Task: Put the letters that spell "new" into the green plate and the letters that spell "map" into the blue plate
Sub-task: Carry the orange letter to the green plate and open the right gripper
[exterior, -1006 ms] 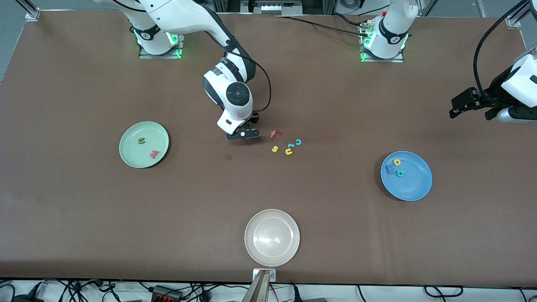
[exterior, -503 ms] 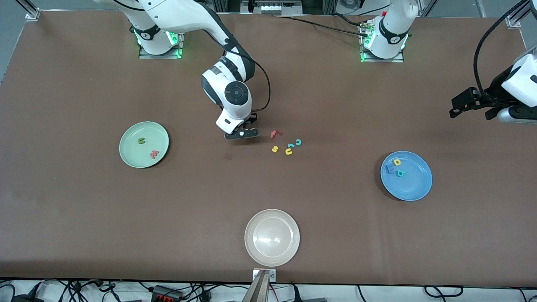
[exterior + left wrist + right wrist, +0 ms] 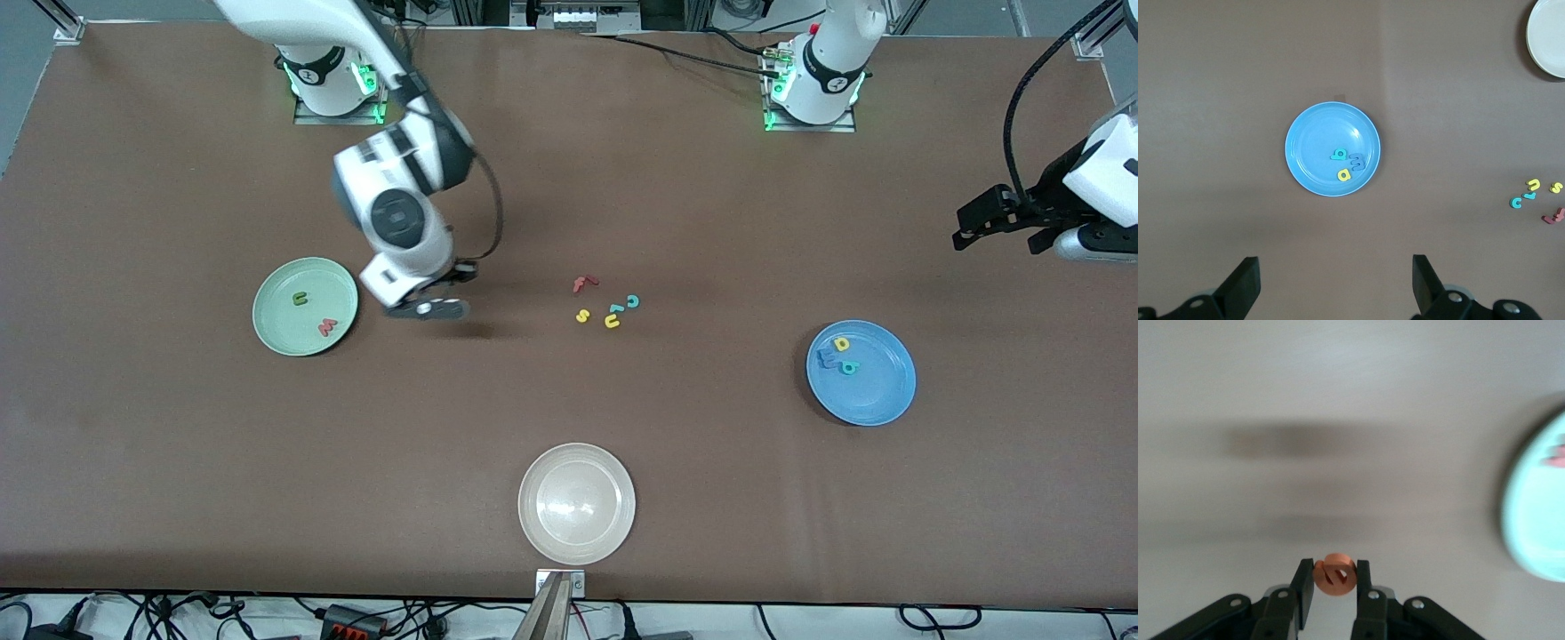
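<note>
Fingers [image 3: 1304, 587] pinch orange e [image 3: 1335, 574] — right wrist only | front: hidden

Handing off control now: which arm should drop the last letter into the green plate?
Right. The right gripper is shut on the orange e, in the air beside the green plate. The left gripper waits open over the bare table.
</note>
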Controlling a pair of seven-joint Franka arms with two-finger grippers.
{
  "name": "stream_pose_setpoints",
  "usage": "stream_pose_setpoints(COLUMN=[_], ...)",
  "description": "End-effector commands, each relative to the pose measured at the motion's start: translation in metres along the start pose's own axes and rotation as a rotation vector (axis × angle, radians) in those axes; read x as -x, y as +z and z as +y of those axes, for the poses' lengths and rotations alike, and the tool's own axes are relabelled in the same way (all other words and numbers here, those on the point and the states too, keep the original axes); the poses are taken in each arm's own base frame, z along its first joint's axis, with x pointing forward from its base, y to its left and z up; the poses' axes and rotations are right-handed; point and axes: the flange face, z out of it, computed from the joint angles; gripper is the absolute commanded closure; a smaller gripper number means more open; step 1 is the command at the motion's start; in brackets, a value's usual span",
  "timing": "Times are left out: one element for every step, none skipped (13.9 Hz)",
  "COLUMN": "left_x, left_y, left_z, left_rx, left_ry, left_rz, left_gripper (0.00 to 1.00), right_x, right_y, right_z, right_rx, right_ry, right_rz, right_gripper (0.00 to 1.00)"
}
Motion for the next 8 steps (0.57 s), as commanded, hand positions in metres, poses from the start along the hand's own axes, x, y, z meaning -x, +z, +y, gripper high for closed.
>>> stream_pose_setpoints(left_x=[0.001,0.001,0.001,0.001,0.001,0.001,0.001,0.001], left_y=[-0.007,-0.007,-0.007,-0.007,-0.007,-0.007,-0.007,-0.007], left_z=[-0.001,0.000,0.000,0.000,0.000,0.000,-0.001,-0.001], left_rx=[0.008,0.009,0.009,0.008,0.008,0.009,0.008,0.008], left_ry=[0.023,0.024,0.024,0.024,0.024,0.023,0.023,0.023], left_rz=[-0.002,-0.002,-0.002,-0.004,-0.002,-0.002,-0.002,-0.002], left_gripper=[0.00,0.00,0.00,0.00,0.00,0.00,0.00,0.00], right_x=[-0.029,-0.031,-0.030,-0.027,-0.027,-0.028,-0.029,-0.030], right_y=[0.016,0.028,0.034,0.046,0.054,0.062,0.067,0.076], right_z=[0.107,0.137,0.149,0.161,0.171,0.179,0.186,0.192], right_rx=[-0.025,-0.033,-0.037,-0.037,-0.034,-0.038,-0.042,-0.044], right_ry=[-0.006,-0.002,-0.007,0.002,0.003,0.003,0.005,0.007], right_rz=[-0.072,-0.097,-0.112,-0.134,-0.145,-0.158,-0.166,-0.179], right_gripper=[0.83,0.83,0.83,0.83,0.83,0.83,0.82,0.81])
